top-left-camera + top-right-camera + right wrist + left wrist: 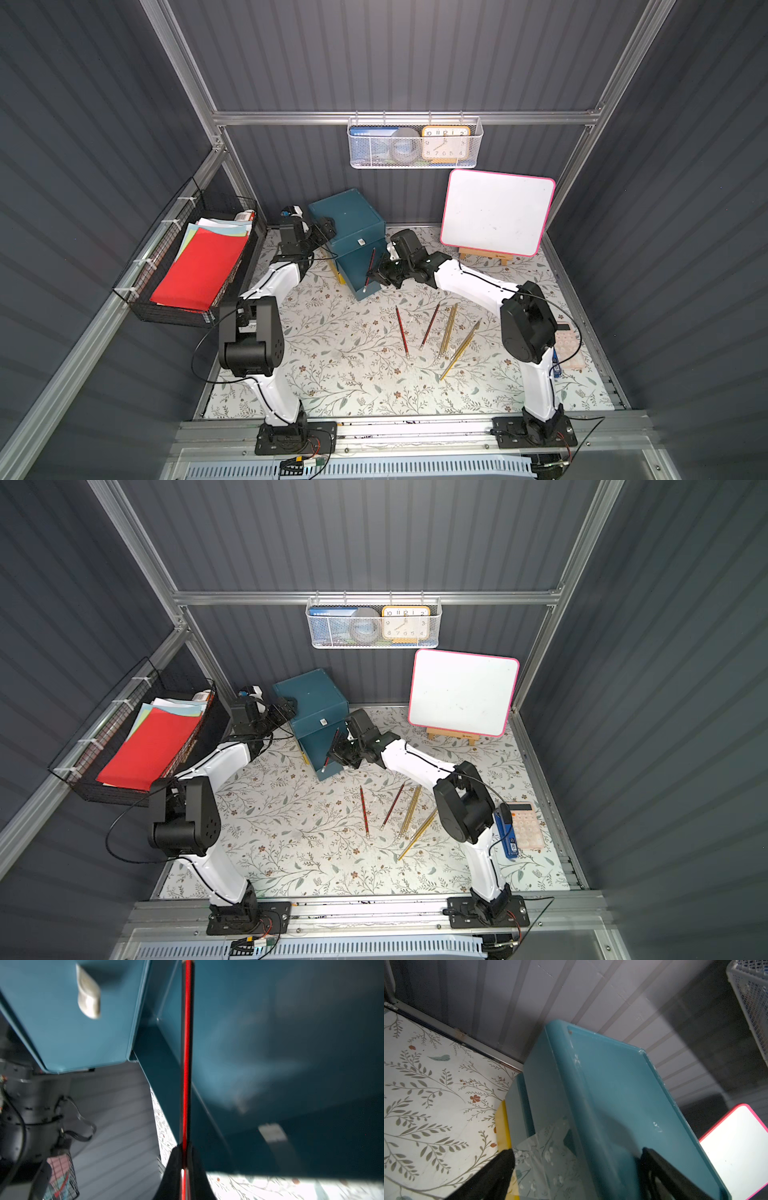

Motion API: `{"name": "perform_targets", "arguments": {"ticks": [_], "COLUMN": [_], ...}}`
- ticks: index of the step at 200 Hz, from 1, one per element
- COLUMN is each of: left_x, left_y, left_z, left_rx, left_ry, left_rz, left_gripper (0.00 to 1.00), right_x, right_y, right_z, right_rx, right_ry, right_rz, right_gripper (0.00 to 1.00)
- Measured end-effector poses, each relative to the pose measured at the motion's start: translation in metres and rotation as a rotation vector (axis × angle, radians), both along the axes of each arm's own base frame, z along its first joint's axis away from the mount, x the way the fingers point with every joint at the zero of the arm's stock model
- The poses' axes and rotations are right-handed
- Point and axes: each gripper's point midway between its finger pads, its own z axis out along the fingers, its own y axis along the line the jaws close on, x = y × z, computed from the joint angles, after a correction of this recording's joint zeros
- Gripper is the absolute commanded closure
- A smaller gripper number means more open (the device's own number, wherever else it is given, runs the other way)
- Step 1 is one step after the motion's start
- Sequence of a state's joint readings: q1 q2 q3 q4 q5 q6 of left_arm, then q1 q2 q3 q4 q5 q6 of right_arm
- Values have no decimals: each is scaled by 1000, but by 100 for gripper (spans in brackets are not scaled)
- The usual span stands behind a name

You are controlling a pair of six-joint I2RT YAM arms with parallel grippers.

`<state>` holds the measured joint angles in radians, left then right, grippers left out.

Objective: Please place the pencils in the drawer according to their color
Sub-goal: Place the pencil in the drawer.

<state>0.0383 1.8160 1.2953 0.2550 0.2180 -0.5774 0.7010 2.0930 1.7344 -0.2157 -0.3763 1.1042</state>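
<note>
Looked like a robot test booth dressed up as a desk nook: grey ribbed walls (415, 54) on an aluminium frame (399, 117), a left arm (274, 282) and right arm (469, 276) bolted to a front rail (415, 430), then a flowery tabletop (353, 382), a whiteboard (496, 212), a clock (445, 143) in a wire basket (361, 160) and a paper tray (174, 318).

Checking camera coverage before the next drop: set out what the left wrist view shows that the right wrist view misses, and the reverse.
Only the left wrist: the left gripper, jaws wide apart over a corner of the teal drawer unit, a yellow piece beside it, the pink-rimmed whiteboard and the white mesh basket. Only the right wrist: the right gripper shut on a red-and-black pencil, a pale drawer handle and the black wire basket. Both: the teal drawer unit, the floral table cover and the grey slatted wall.
</note>
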Motion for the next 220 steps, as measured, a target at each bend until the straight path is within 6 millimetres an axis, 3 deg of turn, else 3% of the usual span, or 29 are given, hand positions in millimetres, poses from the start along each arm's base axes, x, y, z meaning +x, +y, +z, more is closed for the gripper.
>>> {"name": "perform_targets", "arguments": {"ticks": [59,117,158,185,220], "left_x": [0,0,0,0,0], "left_y": [-1,-1,-1,-1,-1], "left_z": [0,0,0,0,0], "left_rx": [-1,-2,-2,-3,-4], "left_ry": [-3,-5,-5,-5,-4], "left_rz": [-3,-5,-5,-5,-5], "left_gripper": [0,0,0,0,0], "right_x": [31,48,51,52,52], "right_y": [12,17,16,15,14], "right_z": [-6,-20,-14,-11,-12], "right_rx": [27,2,-12,-20,-29], "right_ry": [-5,-5,-11,-22,-26], "right_rz": [-74,-112,-118,-118,-114], "right_gripper": [100,100,83,77,77]}}
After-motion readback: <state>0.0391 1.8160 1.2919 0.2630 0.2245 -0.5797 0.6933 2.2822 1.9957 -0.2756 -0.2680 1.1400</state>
